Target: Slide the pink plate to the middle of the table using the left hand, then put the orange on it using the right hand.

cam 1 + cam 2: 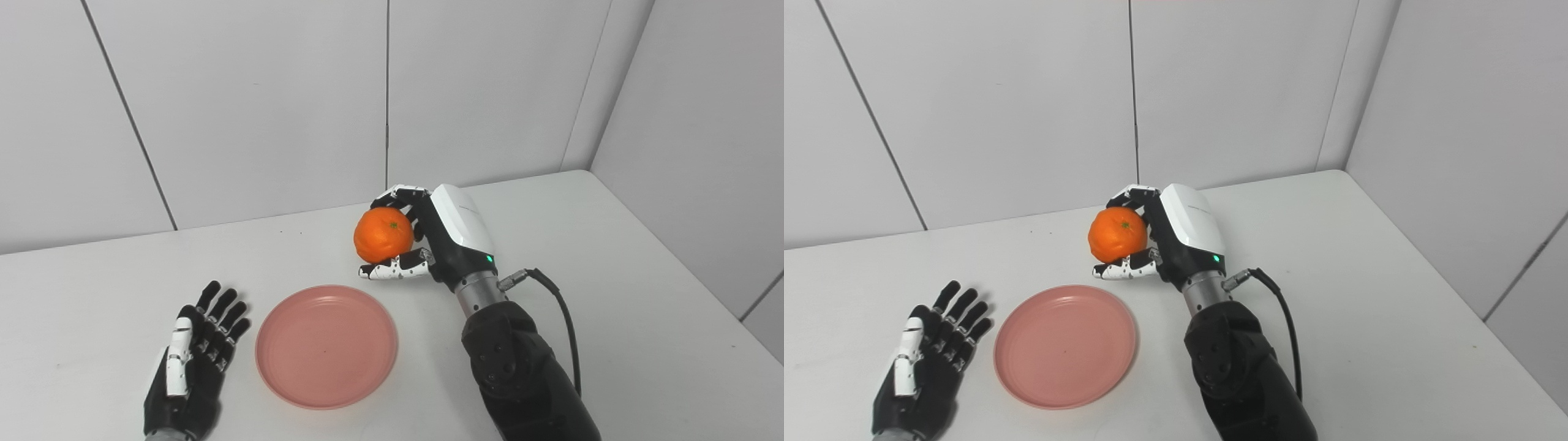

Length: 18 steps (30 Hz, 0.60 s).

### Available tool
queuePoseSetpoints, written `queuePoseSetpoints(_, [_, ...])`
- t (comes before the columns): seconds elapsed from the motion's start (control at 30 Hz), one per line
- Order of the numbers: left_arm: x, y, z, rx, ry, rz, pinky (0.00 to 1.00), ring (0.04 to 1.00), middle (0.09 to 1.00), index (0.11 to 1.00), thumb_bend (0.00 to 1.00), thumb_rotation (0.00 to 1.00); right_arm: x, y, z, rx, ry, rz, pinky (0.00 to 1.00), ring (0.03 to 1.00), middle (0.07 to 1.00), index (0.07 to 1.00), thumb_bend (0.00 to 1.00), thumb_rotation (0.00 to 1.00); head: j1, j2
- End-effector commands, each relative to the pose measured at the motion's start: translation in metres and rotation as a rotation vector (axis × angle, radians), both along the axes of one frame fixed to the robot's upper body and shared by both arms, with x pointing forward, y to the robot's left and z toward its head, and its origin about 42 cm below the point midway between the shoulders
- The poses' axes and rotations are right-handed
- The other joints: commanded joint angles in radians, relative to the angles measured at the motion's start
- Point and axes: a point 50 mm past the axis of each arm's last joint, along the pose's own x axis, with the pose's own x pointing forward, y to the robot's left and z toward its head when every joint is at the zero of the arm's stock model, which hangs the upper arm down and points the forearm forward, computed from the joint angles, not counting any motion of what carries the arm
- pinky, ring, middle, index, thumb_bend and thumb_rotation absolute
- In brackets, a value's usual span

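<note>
Fruit in transit: right hand clasps the round orange beyond the shallow pink plastic plate, left hand resting flat and empty; a low, centred release should stop it rolling.

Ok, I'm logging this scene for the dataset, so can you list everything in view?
orange: one, orange, held in the right robot hand, beyond the plate's far right edge
plate: one, pink, bare, flat on the table between the two hands
table: one, white, against white wall panels
cable: one, black, at the right wrist
left robot hand: one, black and white, open, left of the plate
right robot hand: one, black and white, closed on the orange
</note>
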Motion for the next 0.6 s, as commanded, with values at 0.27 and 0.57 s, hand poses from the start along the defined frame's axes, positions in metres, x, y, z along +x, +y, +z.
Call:
queuePoseSetpoints(0.27, [-0.008,-0.028,-0.007,0.031,0.044,0.027,0.91,0.911,0.922,0.914,0.40,1.00,0.006,0.035,0.001,-0.023,-0.033,0.106,0.33,0.413,0.460,0.508,0.53,0.00,0.147,0.018])
queuePoseSetpoints(0.57, [-0.008,-0.042,-0.006,0.058,0.031,0.028,0.91,0.914,0.923,0.919,0.41,1.00,0.003,0.039,-0.020,-0.034,0.025,0.159,0.31,0.391,0.446,0.518,0.53,0.00,0.227,0.028])
